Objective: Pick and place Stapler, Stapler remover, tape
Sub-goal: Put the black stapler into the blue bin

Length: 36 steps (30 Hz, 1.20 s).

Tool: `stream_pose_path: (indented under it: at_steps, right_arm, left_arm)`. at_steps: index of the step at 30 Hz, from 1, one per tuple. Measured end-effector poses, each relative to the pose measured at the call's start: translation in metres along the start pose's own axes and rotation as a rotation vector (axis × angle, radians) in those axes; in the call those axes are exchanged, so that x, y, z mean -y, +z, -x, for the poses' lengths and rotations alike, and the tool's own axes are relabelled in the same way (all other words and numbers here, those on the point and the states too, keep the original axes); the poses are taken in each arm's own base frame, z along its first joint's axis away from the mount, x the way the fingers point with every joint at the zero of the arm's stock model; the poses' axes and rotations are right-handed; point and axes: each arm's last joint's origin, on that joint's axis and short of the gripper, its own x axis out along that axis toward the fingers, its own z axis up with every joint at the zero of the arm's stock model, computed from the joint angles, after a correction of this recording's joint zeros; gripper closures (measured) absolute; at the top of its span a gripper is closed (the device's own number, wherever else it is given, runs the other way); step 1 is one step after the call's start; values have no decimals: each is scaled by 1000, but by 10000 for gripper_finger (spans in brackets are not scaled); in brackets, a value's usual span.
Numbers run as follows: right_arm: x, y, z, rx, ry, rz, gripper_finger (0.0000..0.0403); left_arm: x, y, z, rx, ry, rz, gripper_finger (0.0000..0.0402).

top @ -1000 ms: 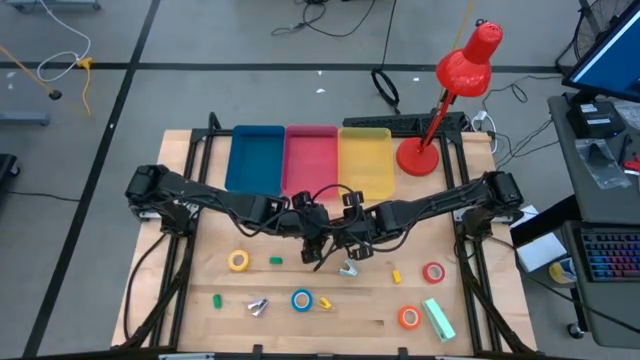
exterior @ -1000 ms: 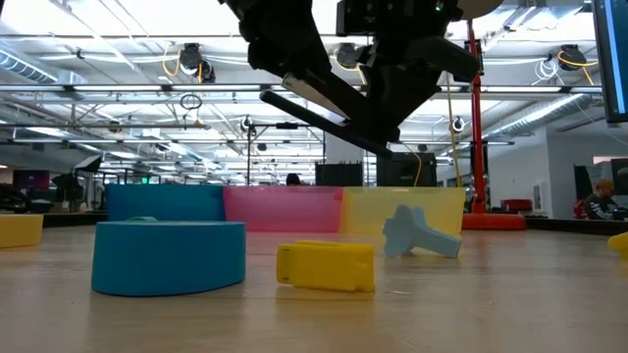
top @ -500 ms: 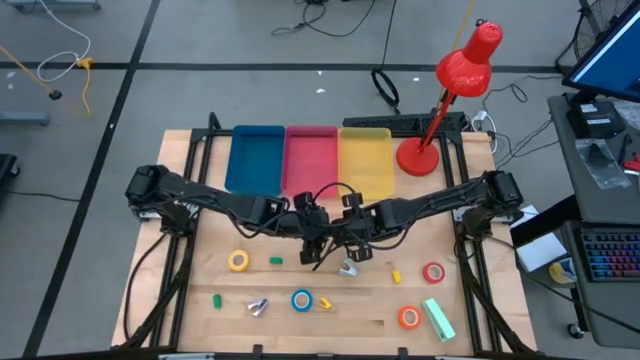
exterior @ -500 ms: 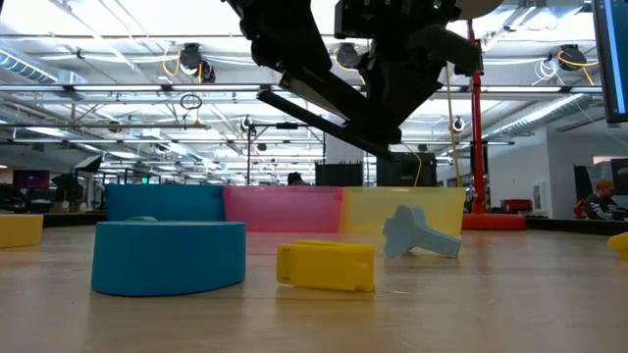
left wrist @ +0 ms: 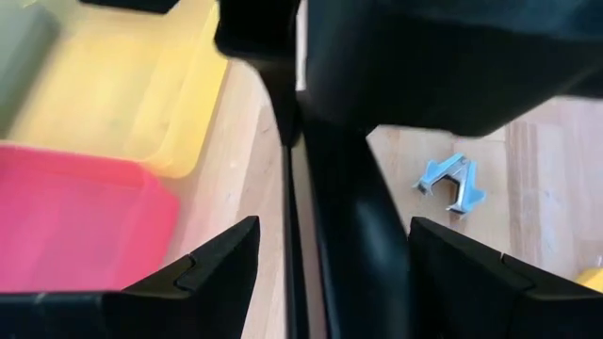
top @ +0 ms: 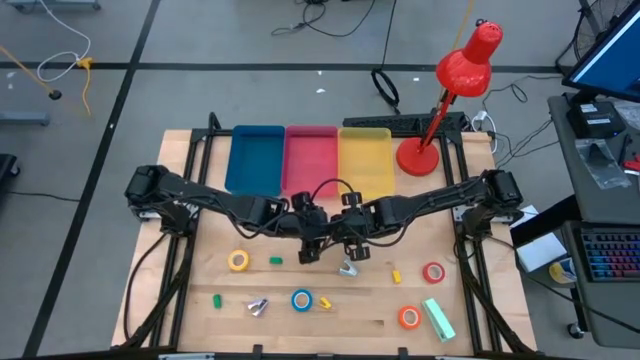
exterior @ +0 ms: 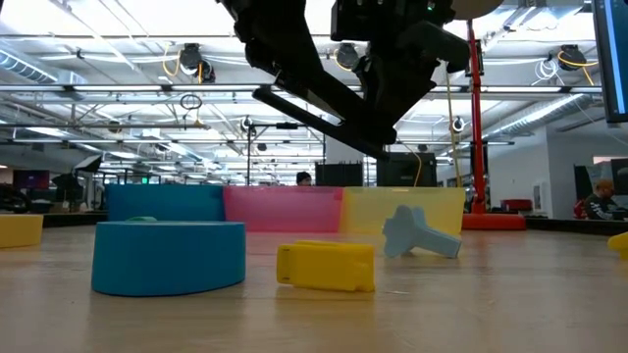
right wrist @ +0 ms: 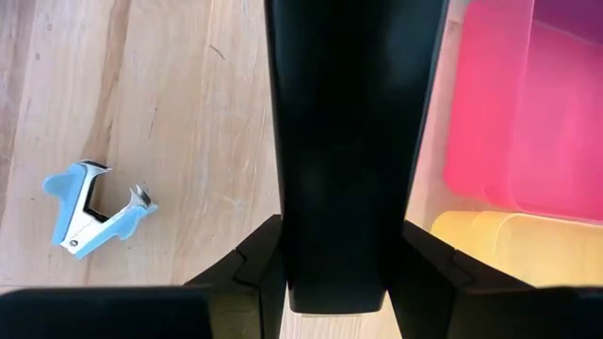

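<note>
A black stapler (exterior: 324,116) hangs tilted in the air above mid-table, between both grippers. In the high view my left gripper (top: 310,243) and right gripper (top: 348,240) meet in front of the red bin (top: 311,158). My right gripper (right wrist: 339,273) is shut on the stapler (right wrist: 344,141). My left gripper (left wrist: 330,273) is open, a finger on either side of the stapler (left wrist: 353,235), with a thin strip of table showing beside one finger. A light blue staple remover (top: 349,267) lies on the table below; it also shows in the right wrist view (right wrist: 94,207). My right gripper pinches the stapler between its two fingers (right wrist: 254,264), which lie along its length, slanting down from the table's right side. Its top face (right wrist: 339,235) fills the gap between them. The stapler is lifted clear and tilted, its free end (exterior: 263,95) higher, toward the left arm.
Blue bin (top: 254,158) and yellow bin (top: 365,160) flank the red one. Yellow tape (top: 238,261), blue tape (top: 301,299), red tape (top: 433,272), orange tape (top: 409,317), a green stapler (top: 438,318), a silver staple remover (top: 258,306) and small pieces dot the near half. A red lamp (top: 440,120) stands far right.
Both grippers and the stapler between them have drifted slightly up and toward the table's left, the stapler keeping its tilt.
</note>
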Motion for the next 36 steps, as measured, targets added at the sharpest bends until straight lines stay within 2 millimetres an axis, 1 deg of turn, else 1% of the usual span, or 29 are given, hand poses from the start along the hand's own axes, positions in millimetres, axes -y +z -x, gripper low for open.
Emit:
stream_pose_path:
  at_steps: [14, 17, 25, 31, 36]
  right_arm:
    - [0, 0, 0, -2, 0, 16, 272]
    - [0, 0, 0, -2, 0, 16, 272]
    - [0, 0, 0, 0, 2, 13, 272]
    - [-1, 0, 0, 1, 22, 2, 272]
    - [-1, 0, 0, 4, 32, -1, 272]
  left_arm:
    - [-1, -1, 0, -1, 37, 25, 137]
    - [1, -1, 0, 0, 35, 3, 155]
    - [1, -1, 0, -1, 32, -72, 220]
    - [1, -2, 0, -6, 36, -84, 265]
    - [1, -2, 0, -7, 34, -68, 265]
